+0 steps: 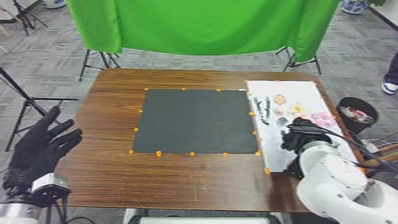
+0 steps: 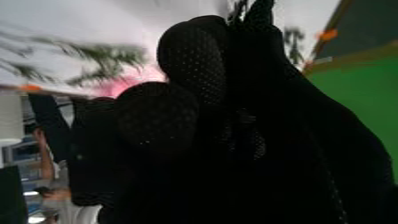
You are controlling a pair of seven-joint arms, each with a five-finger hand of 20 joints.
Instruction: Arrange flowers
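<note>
Wood table; matt dark mat; green cloth.

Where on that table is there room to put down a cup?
The dark mat looks free, edged by small orange markers. So does the brown table between the mat and the robot's near edge, and left of the mat. It is crowded on the white sheet, with blossoms, green stems and the right hand.

No legible text, labels, brands, numbers or signs in either view.
</note>
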